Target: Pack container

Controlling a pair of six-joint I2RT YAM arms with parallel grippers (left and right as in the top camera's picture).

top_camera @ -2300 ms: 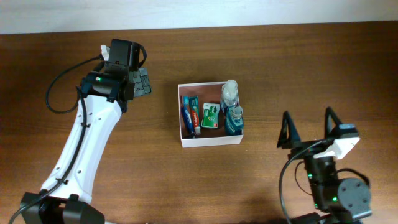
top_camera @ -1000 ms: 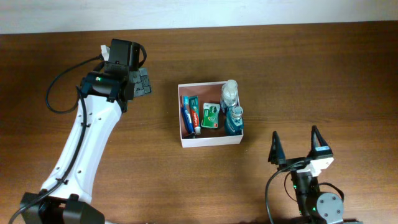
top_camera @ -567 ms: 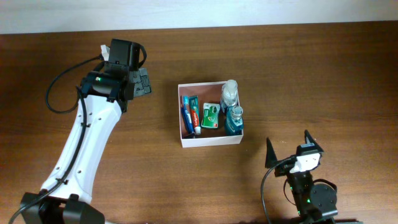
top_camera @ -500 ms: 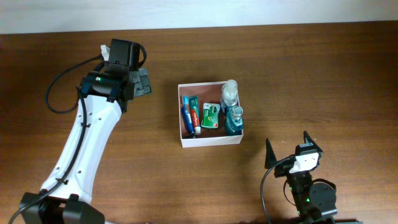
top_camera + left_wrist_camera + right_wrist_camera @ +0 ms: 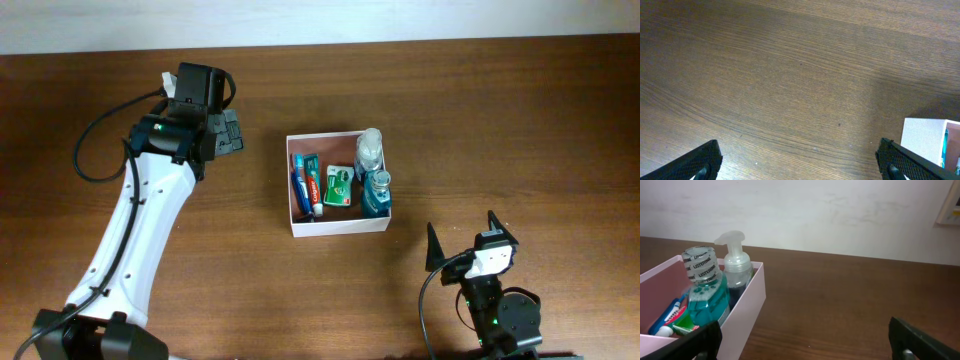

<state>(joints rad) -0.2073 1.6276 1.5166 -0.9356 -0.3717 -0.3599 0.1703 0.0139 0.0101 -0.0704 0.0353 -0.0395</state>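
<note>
The container, a square white-walled box with a reddish-brown inside, sits mid-table. It holds toothpaste tubes, a green packet, a blue mouthwash bottle and a clear pump bottle. My left gripper is open and empty over bare wood, left of the box; the box corner shows at the lower right in its wrist view. My right gripper is open and empty near the front edge, right of the box. Its wrist view shows the box wall, the mouthwash and the pump bottle.
The brown wooden table stretches around the box. A white wall stands behind the table's far edge. The left arm's white link crosses the left part of the table.
My right gripper has come down toward the table and has been still for the last half second. The left arm and the box contents have not moved.
</note>
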